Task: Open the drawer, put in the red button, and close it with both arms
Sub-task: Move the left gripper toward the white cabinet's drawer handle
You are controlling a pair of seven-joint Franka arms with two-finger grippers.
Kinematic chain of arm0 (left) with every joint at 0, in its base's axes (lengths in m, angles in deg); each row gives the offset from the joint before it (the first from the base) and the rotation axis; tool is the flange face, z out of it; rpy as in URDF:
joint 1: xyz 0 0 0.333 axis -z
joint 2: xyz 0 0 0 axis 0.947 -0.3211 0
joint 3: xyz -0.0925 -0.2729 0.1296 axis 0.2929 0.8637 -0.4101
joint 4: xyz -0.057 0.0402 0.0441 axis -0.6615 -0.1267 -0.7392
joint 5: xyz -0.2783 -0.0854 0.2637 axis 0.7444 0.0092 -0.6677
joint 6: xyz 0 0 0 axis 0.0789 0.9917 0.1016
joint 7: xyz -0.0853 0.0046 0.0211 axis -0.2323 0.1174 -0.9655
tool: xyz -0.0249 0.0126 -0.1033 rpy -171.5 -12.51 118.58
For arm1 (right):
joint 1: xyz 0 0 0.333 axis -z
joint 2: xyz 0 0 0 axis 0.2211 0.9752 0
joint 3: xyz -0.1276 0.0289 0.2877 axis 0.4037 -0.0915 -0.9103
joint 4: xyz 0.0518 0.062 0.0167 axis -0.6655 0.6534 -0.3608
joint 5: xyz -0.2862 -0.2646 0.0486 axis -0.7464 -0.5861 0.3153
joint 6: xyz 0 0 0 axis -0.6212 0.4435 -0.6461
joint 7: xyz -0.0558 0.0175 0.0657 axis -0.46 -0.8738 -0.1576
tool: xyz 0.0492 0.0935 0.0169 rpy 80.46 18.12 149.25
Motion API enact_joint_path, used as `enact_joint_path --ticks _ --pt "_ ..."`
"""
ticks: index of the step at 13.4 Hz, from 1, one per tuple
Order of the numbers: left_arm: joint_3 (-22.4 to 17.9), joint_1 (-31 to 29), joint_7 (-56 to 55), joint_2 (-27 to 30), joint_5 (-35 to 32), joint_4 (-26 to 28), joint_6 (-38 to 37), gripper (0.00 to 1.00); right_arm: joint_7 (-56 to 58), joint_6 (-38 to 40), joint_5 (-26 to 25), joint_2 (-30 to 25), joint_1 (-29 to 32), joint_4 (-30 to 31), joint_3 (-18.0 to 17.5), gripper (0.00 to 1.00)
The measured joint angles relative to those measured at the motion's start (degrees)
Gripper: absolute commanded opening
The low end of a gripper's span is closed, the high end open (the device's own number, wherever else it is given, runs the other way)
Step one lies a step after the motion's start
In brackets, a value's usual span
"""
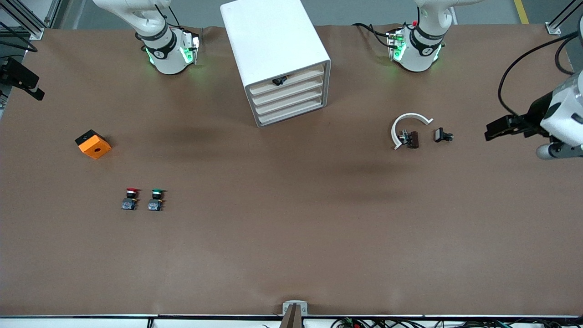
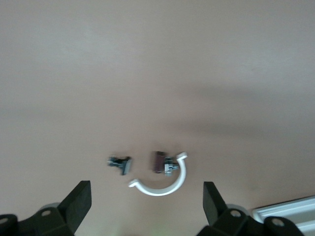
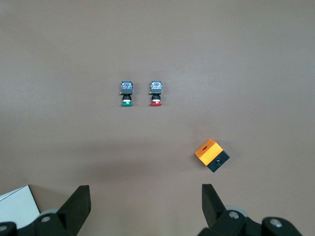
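Observation:
The white cabinet stands between the arms' bases, and all four beige fronts are shut. The drawer is the top front. The red button stands on the table toward the right arm's end, beside the green-capped button. It also shows in the right wrist view. My right gripper is open and empty, high over the table. My left gripper is open and empty, high over a white C-shaped clamp. Its hand shows at the edge of the front view.
An orange cube lies farther from the front camera than the buttons. The white clamp and a small black part lie toward the left arm's end. A black knob sits on the cabinet's top front.

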Motion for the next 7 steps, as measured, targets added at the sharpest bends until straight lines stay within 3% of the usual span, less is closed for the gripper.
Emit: enact_joint_path --ticks 3,7 --pt "0.1 1.3 -6.1 -4.5 4.6 -0.1 1.0 1.00 0.0 0.0 0.0 0.0 0.0 0.0 0.0 1.00" --pt "0.3 7.4 -18.4 -9.5 5.2 -0.2 3.3 1.00 0.0 0.0 0.0 0.1 0.0 0.0 0.0 1.00"
